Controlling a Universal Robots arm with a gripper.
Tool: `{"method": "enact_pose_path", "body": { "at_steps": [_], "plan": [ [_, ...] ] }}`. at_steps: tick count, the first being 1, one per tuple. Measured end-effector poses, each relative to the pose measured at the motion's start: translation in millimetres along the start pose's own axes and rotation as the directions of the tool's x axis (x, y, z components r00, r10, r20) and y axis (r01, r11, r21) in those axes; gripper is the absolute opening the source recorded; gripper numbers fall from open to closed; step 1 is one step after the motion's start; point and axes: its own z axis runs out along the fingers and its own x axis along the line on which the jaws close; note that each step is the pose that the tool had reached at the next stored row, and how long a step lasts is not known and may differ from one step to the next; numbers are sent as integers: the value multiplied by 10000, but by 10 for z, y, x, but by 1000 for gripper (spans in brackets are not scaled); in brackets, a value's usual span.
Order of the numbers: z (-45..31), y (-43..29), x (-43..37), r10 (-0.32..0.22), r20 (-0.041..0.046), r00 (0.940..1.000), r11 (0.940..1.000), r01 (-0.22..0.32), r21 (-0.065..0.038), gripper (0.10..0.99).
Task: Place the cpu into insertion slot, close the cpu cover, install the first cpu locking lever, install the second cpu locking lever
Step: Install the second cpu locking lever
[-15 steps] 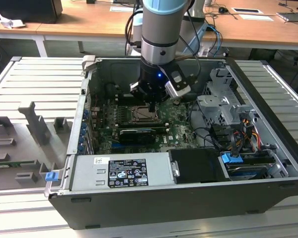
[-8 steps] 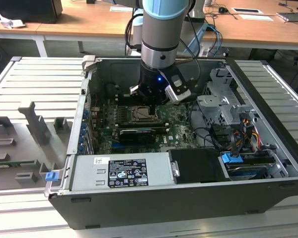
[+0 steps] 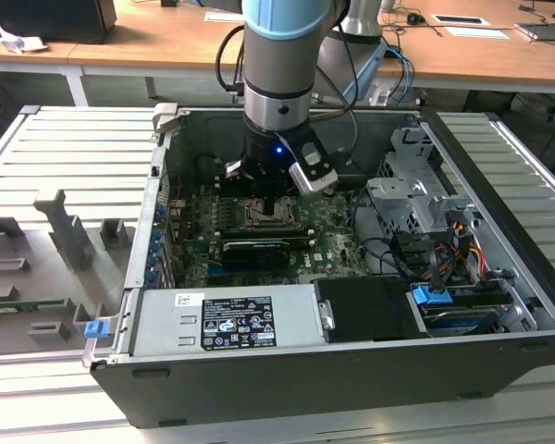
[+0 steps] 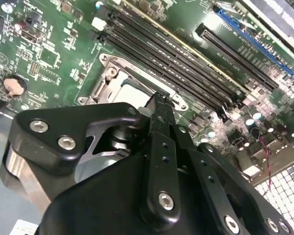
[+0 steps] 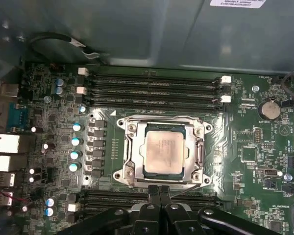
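Jaws [image 5: 159, 196] pressed together, gripping nothing, are hovering at the socket's edge, probably to work a lever. CPU [image 5: 162, 148] is sitting in the socket, with the cpu cover [image 5: 202, 149] lying closed around it.

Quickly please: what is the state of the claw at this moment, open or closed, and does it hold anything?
Claw: closed, fingers together, holding nothing visible, at the edge of the socket; the cpu sits in the socket with the cpu cover down around it.
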Motion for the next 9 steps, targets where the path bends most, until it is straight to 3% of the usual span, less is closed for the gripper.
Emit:
{"method": "enact_pose_path", "body": {
  "at_steps": [3, 7, 9],
  "plan": [
    [-6, -61, 23, 2, 5, 10000, 10000, -2, -80, 106],
    [-6, -90, 91, 2, 9, 10000, 9999, -2, -171, 106],
    [48, -96, 137, 3, 10, 10000, 9998, -3, -182, 106]
  ]
}}
